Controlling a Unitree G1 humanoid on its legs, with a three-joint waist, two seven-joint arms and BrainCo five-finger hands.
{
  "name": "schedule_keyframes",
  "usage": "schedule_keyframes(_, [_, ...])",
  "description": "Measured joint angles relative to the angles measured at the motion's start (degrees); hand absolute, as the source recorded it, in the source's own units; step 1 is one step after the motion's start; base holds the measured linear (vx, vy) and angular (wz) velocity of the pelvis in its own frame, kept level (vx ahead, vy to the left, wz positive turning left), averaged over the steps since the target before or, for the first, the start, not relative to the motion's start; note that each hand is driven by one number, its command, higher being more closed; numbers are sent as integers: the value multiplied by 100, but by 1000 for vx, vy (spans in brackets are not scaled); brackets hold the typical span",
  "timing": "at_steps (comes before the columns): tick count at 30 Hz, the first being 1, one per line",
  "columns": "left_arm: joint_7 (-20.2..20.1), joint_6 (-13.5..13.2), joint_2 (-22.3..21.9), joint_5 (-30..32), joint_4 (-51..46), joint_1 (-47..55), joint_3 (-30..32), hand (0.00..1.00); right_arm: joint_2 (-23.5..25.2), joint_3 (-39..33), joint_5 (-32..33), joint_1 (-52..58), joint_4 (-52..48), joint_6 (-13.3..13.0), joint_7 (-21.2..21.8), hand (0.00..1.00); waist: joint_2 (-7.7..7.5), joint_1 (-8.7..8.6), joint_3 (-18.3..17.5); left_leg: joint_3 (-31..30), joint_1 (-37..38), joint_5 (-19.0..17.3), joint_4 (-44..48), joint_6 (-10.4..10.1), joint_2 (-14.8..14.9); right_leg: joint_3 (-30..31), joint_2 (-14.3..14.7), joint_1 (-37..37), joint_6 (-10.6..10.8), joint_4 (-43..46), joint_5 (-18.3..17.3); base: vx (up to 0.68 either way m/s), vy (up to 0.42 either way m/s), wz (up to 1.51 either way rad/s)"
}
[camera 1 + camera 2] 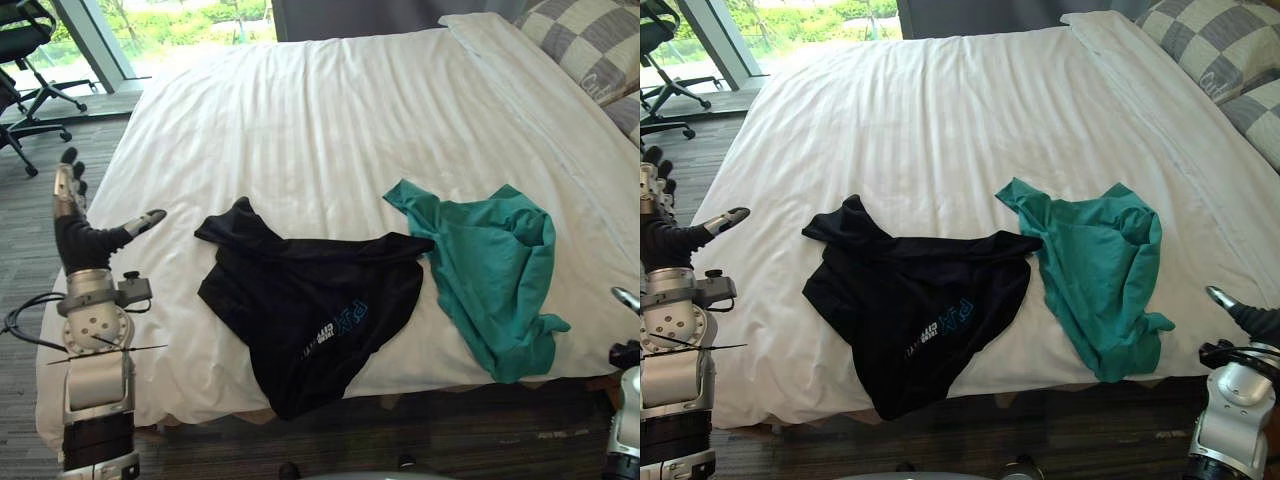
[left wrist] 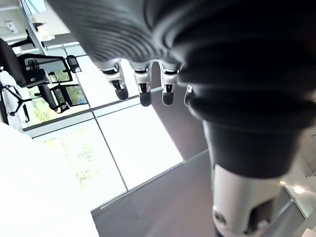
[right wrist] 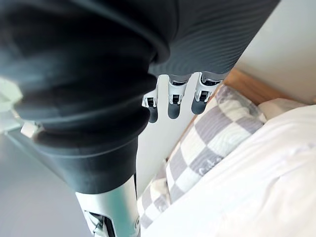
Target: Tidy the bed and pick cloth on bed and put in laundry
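Left hand (image 1: 75, 235): raised at near-left bed corner; fingers straight, empty.
Black cloth (image 1: 310, 310): near edge of bed (image 1: 300, 110); likely light and limp; pinch a raised fold.
Teal cloth (image 1: 490, 270): touching the black cloth's right side; likely soft.
Right hand (image 3: 174, 98): fingers relaxed, empty.

The black garment (image 1: 300, 300) lying on the bed (image 1: 300, 120) carries a short printed mark in white and blue letters, too small and creased to read. The checked pillow (image 1: 585, 40) seems to bear pale lettering near its edge, equally illegible.
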Motion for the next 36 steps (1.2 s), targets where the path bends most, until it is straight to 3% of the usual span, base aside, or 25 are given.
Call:
schedule_keyframes(11, [-483,190,-38,681,1234,-37,-717,0,1,411,-18,4,139,-86,125,0,67,-91,136,266,-50,-1,-1,-1,-32,223,-1,-114,-82,-294,214,-50,-14,-15])
schedule_keyframes(17, [-457,391,-325,1168,1943,-52,-754,0,29,461,-136,-1,141,-89,129,0,183,-194,261,285,-433,67,-9,2,-38,364,19,-523,-110,-363,400,-144,-17,-7])
schedule_keyframes(20, [-423,525,-361,1338,2233,-251,-854,0,28,494,-177,-6,116,-91,102,0,168,-199,390,299,-616,148,-17,40,-53,448,18,-717,-89,-402,532,-111,2,-8])
schedule_keyframes(24, [-325,527,-405,1440,2339,-772,-912,0,29,516,-178,-375,106,-101,75,0,160,-239,739,331,-1016,299,-13,124,-100,531,-11,-1131,-108,-450,755,-117,17,-4])
schedule_keyframes(36, [-33,544,-440,1697,2719,-1631,-1252,0,30,791,-180,-891,-347,-267,-197,0,179,-339,1236,533,-1575,426,-6,171,-109,765,4,-1735,-124,-620,1063,-11,2,-8])
